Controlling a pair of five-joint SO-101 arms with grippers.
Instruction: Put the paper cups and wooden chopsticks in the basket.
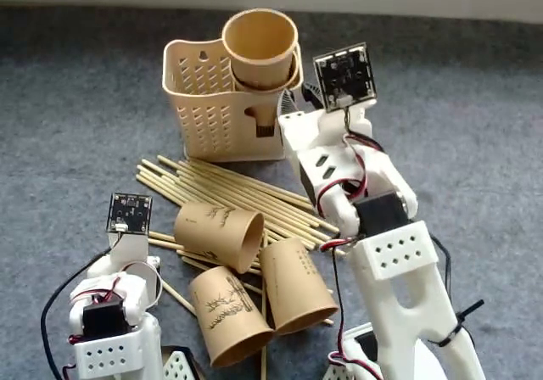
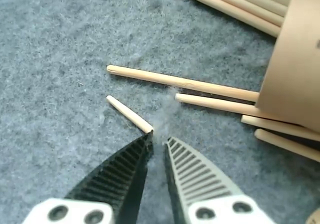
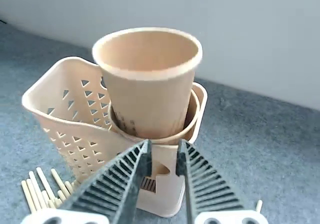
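I see grey felt-like cloth (image 1: 68, 100) below and a plain pale wall (image 3: 260, 29) behind. Which sort of room, I can't tell.

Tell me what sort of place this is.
Likely a tabletop robot practice setup, not a kitchen: a grey felt-like covering, a plain pale wall behind, and a basket, paper cups and loose chopsticks laid out before two white robot arms.

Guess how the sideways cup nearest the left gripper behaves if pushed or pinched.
Likely rolls in a curve: the cup lies on its side, tapered, on round chopsticks that may shift too. Probably light; a nudge could send it off. Thin paper wall with open mouth, so a hard pinch may crush it.
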